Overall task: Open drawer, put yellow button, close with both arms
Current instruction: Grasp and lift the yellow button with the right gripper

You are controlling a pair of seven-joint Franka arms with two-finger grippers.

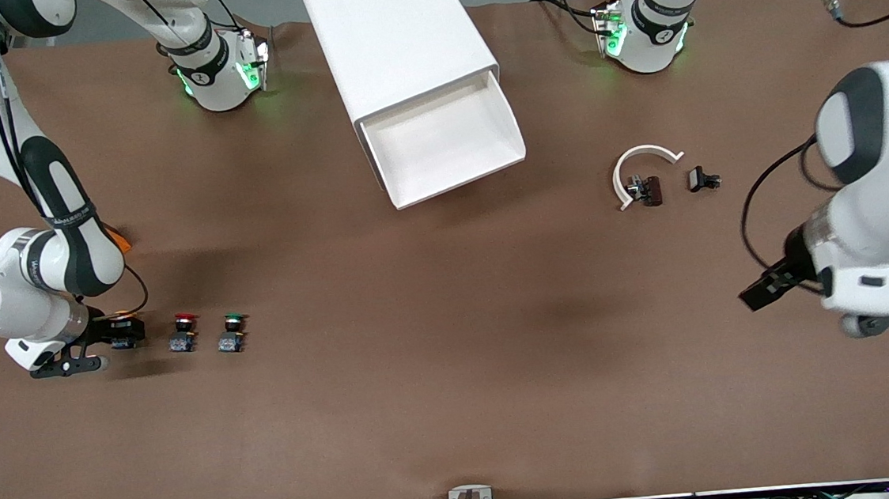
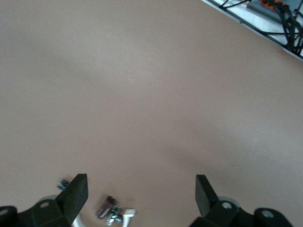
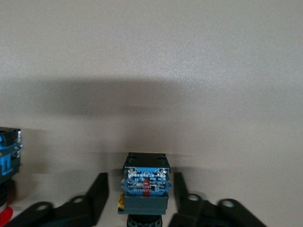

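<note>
Right jaws (image 3: 137,194) spread around the yellow button (image 3: 145,182); only the front view shows the open drawer (image 1: 444,142); left jaws (image 2: 141,191) spread.

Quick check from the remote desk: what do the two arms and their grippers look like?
Both arms are glossy white with black joint bands and black cables along them. Bases glow green. The right gripper and left gripper have black, blocky, flat-faced fingers on black mounts with round screw holes.

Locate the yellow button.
The yellow button sits on the table at the right arm's end, beside the red button, between the right tool's open fingers.
</note>
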